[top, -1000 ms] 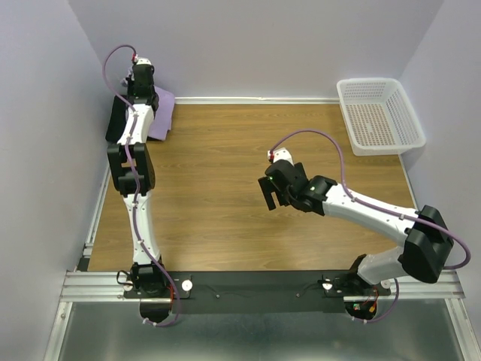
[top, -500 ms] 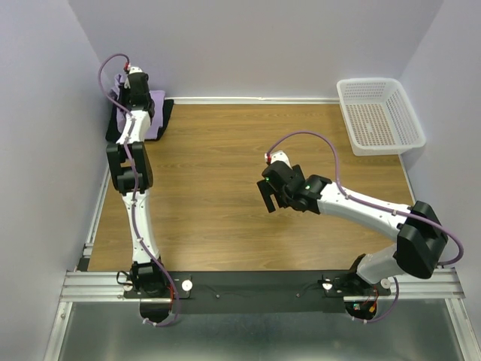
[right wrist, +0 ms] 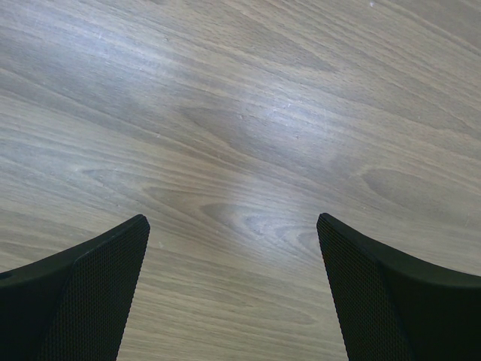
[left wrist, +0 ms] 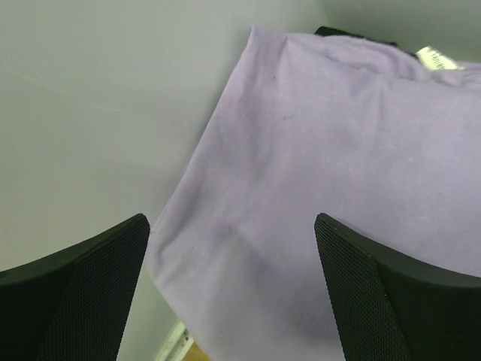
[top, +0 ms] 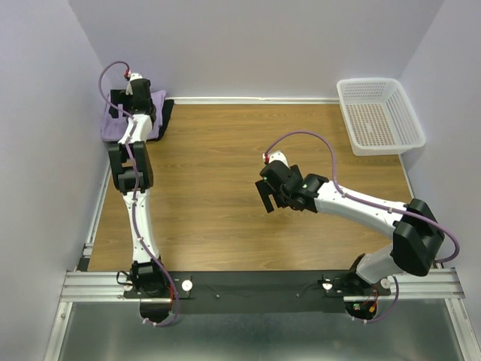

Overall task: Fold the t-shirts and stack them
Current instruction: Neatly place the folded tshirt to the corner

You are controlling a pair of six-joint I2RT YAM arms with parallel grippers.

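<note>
The right end effector (top: 267,197) hovers over bare wood in the middle of the bench (top: 218,158). Its fingers are spread wide with nothing between them (the right wrist view shows only grain under the gap). Compared with a second ago it has hardly moved and is otherwise unchanged.

Farther back, the left arm reaches along the left edge into the far left corner. There the left end effector (left wrist: 233,233) has opened. A second ago its fingers were nearly pressed together; now they stand spread above the lavender shirt (left wrist: 323,165) and hold nothing.

That shirt has changed too. Earlier it showed only as a small patch to the right of the wrist; now it lies in the far left corner beside the left wall, spilling out on the arm's left side as well. The black shirt (top: 167,113) lies under it, a dark edge along the lavender's right side that shows more plainly than a second ago.

In the far right corner, well apart from both shirts, the white basket (top: 367,81) stands where it was.
</note>
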